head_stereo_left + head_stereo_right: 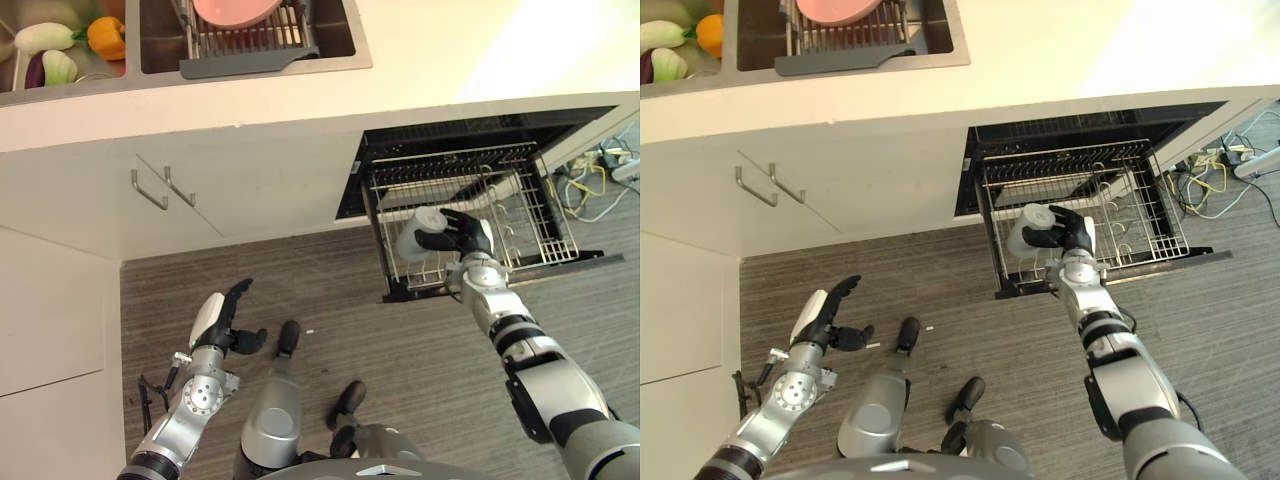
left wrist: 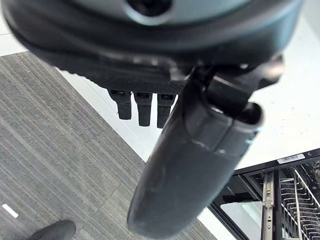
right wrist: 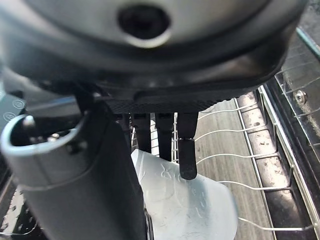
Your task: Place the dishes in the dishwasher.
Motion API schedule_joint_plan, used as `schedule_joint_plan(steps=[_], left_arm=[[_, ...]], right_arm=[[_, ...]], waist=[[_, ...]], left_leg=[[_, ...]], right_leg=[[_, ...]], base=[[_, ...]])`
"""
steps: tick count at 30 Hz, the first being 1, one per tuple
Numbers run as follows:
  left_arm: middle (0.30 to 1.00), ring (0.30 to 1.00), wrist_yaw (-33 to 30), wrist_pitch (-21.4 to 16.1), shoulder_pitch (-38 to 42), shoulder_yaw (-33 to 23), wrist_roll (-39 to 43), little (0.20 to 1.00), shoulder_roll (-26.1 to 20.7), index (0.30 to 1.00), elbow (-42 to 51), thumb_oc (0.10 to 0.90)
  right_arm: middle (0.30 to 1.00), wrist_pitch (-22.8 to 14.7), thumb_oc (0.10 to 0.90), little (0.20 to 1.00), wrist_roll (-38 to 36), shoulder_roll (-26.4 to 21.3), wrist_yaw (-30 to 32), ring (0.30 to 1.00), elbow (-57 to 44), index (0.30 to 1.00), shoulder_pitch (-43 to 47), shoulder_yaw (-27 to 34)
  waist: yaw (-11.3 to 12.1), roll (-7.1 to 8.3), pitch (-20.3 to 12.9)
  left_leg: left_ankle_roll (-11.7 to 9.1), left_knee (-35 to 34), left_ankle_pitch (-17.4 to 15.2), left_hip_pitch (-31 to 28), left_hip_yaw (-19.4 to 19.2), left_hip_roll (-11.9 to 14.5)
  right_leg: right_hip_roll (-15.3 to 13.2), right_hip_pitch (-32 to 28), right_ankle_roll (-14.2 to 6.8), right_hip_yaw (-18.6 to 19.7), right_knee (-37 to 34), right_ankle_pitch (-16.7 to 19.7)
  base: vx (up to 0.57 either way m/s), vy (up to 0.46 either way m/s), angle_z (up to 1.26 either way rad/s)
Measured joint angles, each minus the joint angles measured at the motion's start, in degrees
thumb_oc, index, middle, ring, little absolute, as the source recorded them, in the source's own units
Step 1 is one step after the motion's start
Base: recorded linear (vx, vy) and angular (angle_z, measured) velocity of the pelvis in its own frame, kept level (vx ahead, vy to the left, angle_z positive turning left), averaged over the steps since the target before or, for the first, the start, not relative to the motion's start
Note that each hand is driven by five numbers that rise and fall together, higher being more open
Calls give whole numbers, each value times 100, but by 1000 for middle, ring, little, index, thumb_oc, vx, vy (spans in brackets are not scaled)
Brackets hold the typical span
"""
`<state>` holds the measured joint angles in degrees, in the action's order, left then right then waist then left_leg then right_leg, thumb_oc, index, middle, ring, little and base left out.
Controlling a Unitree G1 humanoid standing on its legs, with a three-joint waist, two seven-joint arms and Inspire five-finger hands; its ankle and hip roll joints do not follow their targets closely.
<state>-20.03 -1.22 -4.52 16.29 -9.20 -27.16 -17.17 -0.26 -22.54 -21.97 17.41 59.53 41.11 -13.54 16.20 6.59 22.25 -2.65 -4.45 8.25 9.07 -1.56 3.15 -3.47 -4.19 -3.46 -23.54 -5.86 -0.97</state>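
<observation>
The right hand (image 1: 466,238) grips a pale cup (image 1: 416,236) over the dishwasher rack (image 1: 530,215), while the left hand (image 1: 222,318) hangs open above the floor.

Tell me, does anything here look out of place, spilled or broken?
Nothing stands out. The right hand grips a white cup over the pulled-out dishwasher rack. A pink plate sits in the sink's drying rack, and vegetables lie in the neighbouring basin. The left hand hangs idle over the floor.

We are in a kitchen. A sink (image 1: 250,60) sits in the counter (image 1: 430,60). An open dishwasher (image 1: 470,200) lies past our right hand's fingertips.
</observation>
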Motion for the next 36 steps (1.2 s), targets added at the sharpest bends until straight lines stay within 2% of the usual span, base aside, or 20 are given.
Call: schedule_joint_plan(steps=[4, 5, 12, 16, 18, 19, 20, 21, 22, 23, 25, 26, 27, 29, 31, 32, 34, 35, 36], left_arm=[[900, 900, 20, 2, 227, 3, 22, 900, -1, 900, -110, 800], [900, 900, 20, 3, 274, -2, 55, 900, -4, 900, -115, 800], [900, 900, 71, 3, 406, 22, 75, 900, 5, 900, -245, 800], [900, 900, 185, 15, 479, 25, 68, 900, 96, 900, -846, 800], [900, 900, 221, 13, 449, -12, 76, 900, 319, 900, -1330, 800], [900, 900, 256, 5, 427, -398, 180, 900, 739, 900, -1908, 800], [900, 900, 256, 5, 427, -398, 180, 900, 739, 900, -1908, 800], [900, 900, 277, 65, 342, -793, 486, 900, 1130, 900, -2399, 800], [900, 900, 297, 187, 228, -1111, 803, 900, 1456, 900, -2891, 800], [900, 900, 360, 220, 126, -1154, 1019, 900, 1450, 900, -3208, 800], [900, 900, 425, 185, 439, -1637, 1439, 900, 1714, 900, -4539, 800], [900, 900, 433, 269, 426, -1752, 1553, 900, 1784, 900, -5042, 800], [900, 900, 433, 269, 426, -1752, 1553, 900, 1784, 900, -5042, 800], [900, 900, 482, 433, 209, -1696, 1478, 900, 1710, 900, -5423, 800], [900, 900, 668, 442, 176, -1742, 1305, 900, 1722, 900, -5763, 800], [900, 900, 726, 458, 118, -1739, 1301, 900, 1762, 900, -5811, 800], [900, 900, 891, 488, 77, -1832, 1333, 900, 1826, 900, -5756, 800], [900, 900, 938, 489, 84, -1956, 1345, 900, 1851, 900, -5704, 800], [900, 900, 971, 475, 117, -1861, 1371, 900, 1848, 900, -5588, 800]], right_arm=[[900, 44, 800, 900, 8, -22, -60, 900, 293, 900, 338, 32], [900, 151, 800, 900, 67, -30, -66, 900, 392, 900, 543, -139], [900, 140, 800, 900, 234, -47, -232, 900, -2, 900, 601, -168], [900, 147, 800, 900, 232, -93, -344, 900, -626, 900, 362, -164], [900, 213, 800, 900, 298, -173, -351, 900, -1581, 900, -48, -141], [900, 195, 800, 900, 543, -391, -304, 900, -3413, 900, -1087, -43], [900, 195, 800, 900, 543, -391, -304, 900, -3413, 900, -1087, -43], [900, -21, 800, 900, 676, -331, -424, 900, -4684, 900, -1996, 224], [900, -232, 800, 900, 683, -203, -519, 900, -5509, 900, -2669, 333], [900, -254, 800, 900, 661, -165, -604, 900, -5566, 900, -2771, 394], [900, -315, 800, 900, 474, 281, -681, 900, -6069, 900, -3533, 1065], [900, -410, 800, 900, 269, 439, -729, 900, -6365, 900, -3892, 1118], [900, -410, 800, 900, 269, 439, -729, 900, -6365, 900, -3892, 1118], [900, -548, 800, 900, 131, 307, -921, 900, -6452, 900, -3992, 1042], [900, -597, 800, 900, -85, 226, -1052, 900, -6827, 900, -4208, 1057], [900, -747, 800, 900, -188, 248, -1155, 900, -6980, 900, -4258, 1000], [900, -987, 800, 900, -411, 296, -1308, 900, -7042, 900, -4137, 886], [900, -992, 800, 900, -473, 295, -1314, 900, -7137, 900, -4098, 872], [900, -1129, 800, 900, -583, 289, -1341, 900, -7183, 900, -3840, 836]], waist=[[-17, 38, 18], [-71, 38, 18], [-153, 28, 13], [-298, -19, -10], [-399, -66, -37], [-423, -147, -77], [-423, -147, -77], [-492, -194, -101], [-667, -247, -149], [-795, -244, -187], [-822, -376, -457], [-915, -443, -628], [-915, -443, -628], [-1163, -482, -741], [-1177, -541, -853], [-1188, -565, -916], [-1046, -617, -969], [-988, -636, -1011], [-893, -684, -1031]], left_leg=[[1, 5, 1, -12, -27, -4], [4, 5, 3, -31, -66, -5], [7, -5, 5, -153, -105, -17], [8, -28, 2, -267, -132, -46], [15, -46, -18, -323, -187, -37], [32, -61, -25, -366, -226, -62], [32, -61, -25, -366, -226, -62], [43, -61, -39, -444, -268, -90], [71, -64, -69, -554, -276, -117], [26, -62, -122, -597, -324, -98], [12, -66, -199, -594, -365, -107], [10, -75, -226, -593, -425, -121], [10, -75, -226, -593, -425, -121], [25, -96, -236, -596, -480, -123], [22, -91, -239, -587, -474, -131], [24, -75, -239, -586, -472, -139], [42, -69, -210, -558, -392, -164], [-1, -61, -217, -487, -289, -176], [-83, -22, -90, -261, -46, -266]], right_leg=[[-17, -6, 0, 16, -1, 0], [-28, -3, 0, 53, 0, 1], [-53, -98, -2, 88, 0, 4], [-84, -196, -3, 107, -2, 3], [-86, -218, -7, 166, -2, 5], [-115, -233, -13, 196, 0, 9], [-115, -233, -13, 196, 0, 9], [-149, -303, -17, 207, 0, 6], [-168, -437, -32, 162, 0, -5], [-166, -459, -53, 198, 1, -30], [-182, -472, -57, 183, 1, -74], [-206, -470, -70, 195, 0, -83], [-206, -470, -70, 195, 0, -83], [-223, -461, -75, 246, 0, -82], [-229, -459, -85, 228, 1, -89], [-235, -458, -97, 224, 1, -99], [-218, -490, -116, 141, 2, -128], [-205, -477, -112, 28, 1, -148], [-163, -460, -113, -329, 4, -185]], base=[[-29, 44, -5], [-14, 23, -14], [-15, 31, -3], [0, 42, -2], [29, 64, -11], [33, 46, -12], [18, 30, -9], [32, 28, 1], [44, 36, -6], [80, 56, -1], [31, 42, -2], [0, 0, 0], [20, 18, -13], [39, 0, -10], [0, 0, 0], [1, -39, 5], [-18, -64, 21], [-43, -64, 89], [-90, 9, 134]])
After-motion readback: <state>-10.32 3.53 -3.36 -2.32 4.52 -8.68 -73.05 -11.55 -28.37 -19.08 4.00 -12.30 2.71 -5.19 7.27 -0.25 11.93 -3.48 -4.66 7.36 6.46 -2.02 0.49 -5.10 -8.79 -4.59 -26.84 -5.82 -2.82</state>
